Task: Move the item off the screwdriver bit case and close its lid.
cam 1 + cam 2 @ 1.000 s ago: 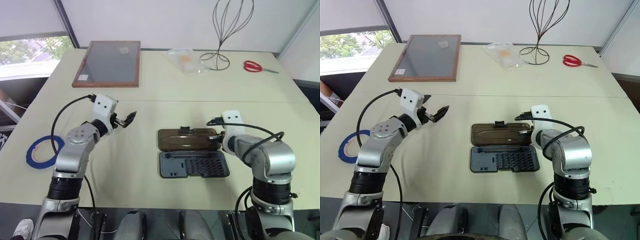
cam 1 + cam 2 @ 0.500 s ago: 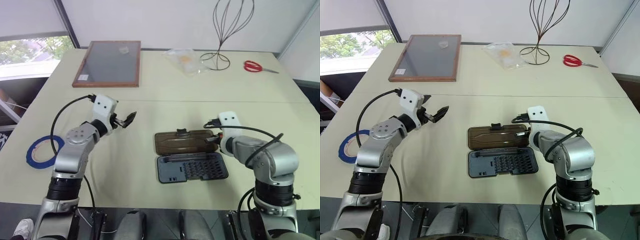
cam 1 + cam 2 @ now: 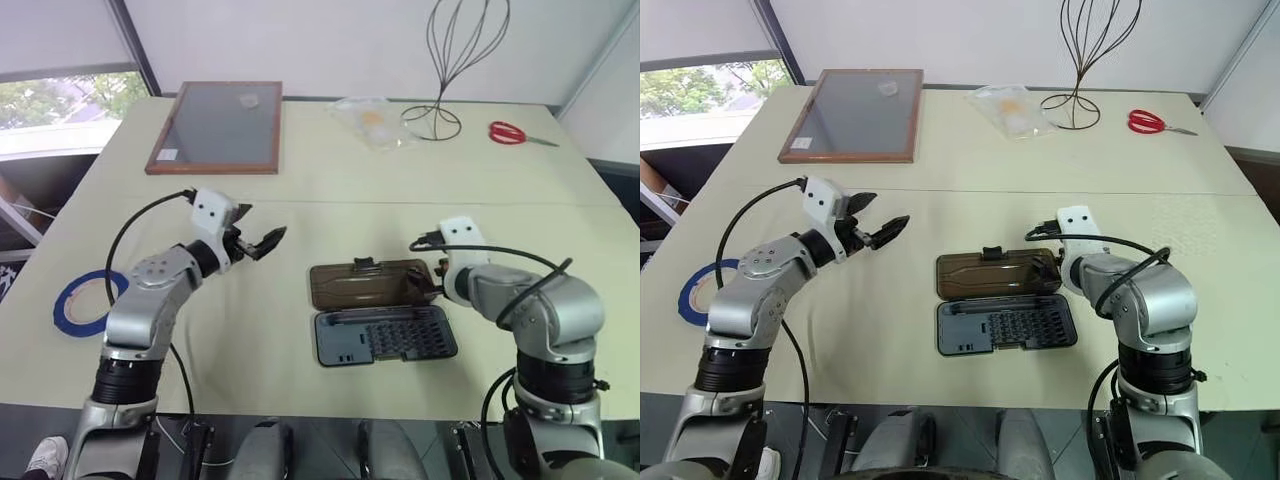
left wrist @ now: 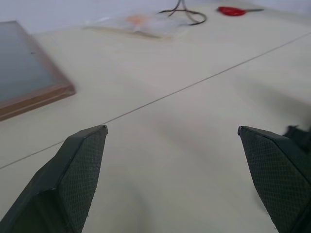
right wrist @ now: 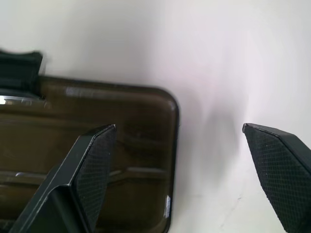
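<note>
On beige table (image 3: pixel 330 200): smoky translucent lid (image 3: pixel 365 285) flat open; left gripper (image 4: pixel 177 182), right gripper (image 5: pixel 182 170) agape.

The flat rectangular hinged screwdriver bit case (image 3: pixel 385 334) lies open on the cream worktop (image 3: pixel 330 200), its translucent smoky brown plastic lid (image 3: pixel 365 283) flat behind the base. The right gripper (image 5: pixel 180 170) hangs with its jaws spread over the lid's right end, one finger above the lid, the other above bare worktop. The left gripper (image 3: pixel 268 241), jaws also apart, is left of the case, above the worktop. The thin blue tape ring (image 3: pixel 84 302) lies far left of those jaws. Well behind them sits the wooden-framed grey board (image 3: pixel 215 127); right of it come the clear plastic bag (image 3: pixel 366 121), black wire stand (image 3: pixel 445 70) and red-handled scissors (image 3: pixel 512 133).
</note>
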`<state>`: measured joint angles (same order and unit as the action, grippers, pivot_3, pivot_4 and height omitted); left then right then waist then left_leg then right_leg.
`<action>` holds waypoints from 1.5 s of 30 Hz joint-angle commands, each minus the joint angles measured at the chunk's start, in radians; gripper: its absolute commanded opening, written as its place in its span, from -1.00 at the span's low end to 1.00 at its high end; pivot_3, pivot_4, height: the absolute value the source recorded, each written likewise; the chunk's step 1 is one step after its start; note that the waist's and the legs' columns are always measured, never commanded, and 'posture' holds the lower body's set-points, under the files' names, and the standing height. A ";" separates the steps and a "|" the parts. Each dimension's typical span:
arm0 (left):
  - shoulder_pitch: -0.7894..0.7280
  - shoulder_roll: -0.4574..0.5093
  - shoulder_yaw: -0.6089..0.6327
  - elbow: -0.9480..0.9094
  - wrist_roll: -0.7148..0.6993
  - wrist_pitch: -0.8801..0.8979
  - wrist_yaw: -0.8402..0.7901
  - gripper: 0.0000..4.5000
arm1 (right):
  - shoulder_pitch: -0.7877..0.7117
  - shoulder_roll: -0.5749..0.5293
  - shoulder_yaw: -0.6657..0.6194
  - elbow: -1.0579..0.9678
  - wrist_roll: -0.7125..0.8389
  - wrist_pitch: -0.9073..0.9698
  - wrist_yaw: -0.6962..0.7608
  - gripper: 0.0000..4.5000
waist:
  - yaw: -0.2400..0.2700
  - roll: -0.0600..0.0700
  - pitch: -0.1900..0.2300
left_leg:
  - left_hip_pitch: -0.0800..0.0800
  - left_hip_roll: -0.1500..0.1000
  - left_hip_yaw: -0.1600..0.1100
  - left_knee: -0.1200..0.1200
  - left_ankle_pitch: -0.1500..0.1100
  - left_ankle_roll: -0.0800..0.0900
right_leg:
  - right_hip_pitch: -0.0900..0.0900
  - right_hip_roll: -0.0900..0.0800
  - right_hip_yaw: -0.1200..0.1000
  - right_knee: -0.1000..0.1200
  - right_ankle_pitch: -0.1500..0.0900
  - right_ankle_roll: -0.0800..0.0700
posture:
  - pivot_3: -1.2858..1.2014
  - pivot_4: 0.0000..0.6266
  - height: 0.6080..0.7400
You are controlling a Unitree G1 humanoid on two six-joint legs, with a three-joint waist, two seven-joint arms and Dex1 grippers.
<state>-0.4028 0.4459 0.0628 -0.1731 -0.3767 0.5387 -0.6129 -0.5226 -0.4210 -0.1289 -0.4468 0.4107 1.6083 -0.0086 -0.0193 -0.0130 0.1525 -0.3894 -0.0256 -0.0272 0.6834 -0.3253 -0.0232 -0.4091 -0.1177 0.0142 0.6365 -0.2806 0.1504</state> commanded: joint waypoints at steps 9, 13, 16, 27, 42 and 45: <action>-0.081 0.002 -0.070 -0.035 -0.061 0.024 -0.115 1.00 | -0.084 -0.035 -0.041 -0.030 -0.016 0.006 0.043 0.99 | 0.003 0.000 0.000 | 0.000 0.000 0.000 0.000 0.000 0.000 | 0.000 0.000 0.000 0.000 0.000 0.000 | 0.03 -0.52 1.00; -0.106 -0.001 -0.111 -0.026 -0.076 0.017 -0.187 1.00 | -0.105 -0.035 -0.041 -0.025 -0.038 0.005 0.053 0.99 | 0.002 0.000 0.000 | 0.000 0.000 0.000 0.000 0.000 0.000 | 0.000 0.000 0.000 0.000 0.000 0.000 | 0.03 -0.52 1.00; -0.127 -0.006 -0.119 -0.011 -0.099 0.022 -0.239 0.76 | -0.121 -0.036 -0.018 -0.019 -0.050 -0.016 0.065 1.00 | 0.000 0.000 0.000 | 0.000 0.000 0.000 0.000 0.000 0.000 | 0.000 0.000 0.000 0.000 0.000 0.000 | 0.03 -0.52 1.00; -0.141 0.106 -0.180 -0.055 -0.274 0.187 -0.538 -0.98 | -0.131 -0.109 0.080 0.056 -0.046 -0.338 0.259 1.00 | -0.002 0.001 0.001 | 0.000 0.000 0.000 0.000 -0.001 0.001 | 0.000 0.001 0.000 -0.001 0.000 0.000 | 0.03 -0.52 1.00; -0.054 0.121 -0.403 0.035 -0.076 -0.009 -0.652 -0.98 | -0.124 -0.127 0.190 0.161 -0.011 -0.568 0.525 1.00 | 0.001 0.002 0.002 | 0.000 0.000 0.000 0.000 0.000 0.001 | 0.001 0.001 0.000 -0.002 0.000 0.000 | 0.03 -0.52 1.00; -0.038 0.096 -0.431 0.086 -0.016 -0.070 -0.638 -0.98 | -0.127 -0.148 0.201 0.162 -0.010 -0.594 0.574 1.00 | 0.002 0.002 0.002 | 0.000 0.000 0.000 0.000 0.000 0.001 | 0.001 0.001 0.000 -0.003 0.000 0.000 | 0.03 -0.52 1.00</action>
<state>-0.4446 0.5433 -0.3576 -0.0961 -0.4202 0.5113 -1.2560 -0.6274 -0.5521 0.0760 -0.2663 0.3900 1.0425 0.5390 -0.0171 -0.0107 0.1541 -0.3896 -0.0254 -0.0269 0.6835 -0.3256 -0.0222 -0.4081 -0.1171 0.0142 0.6340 -0.2806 0.1505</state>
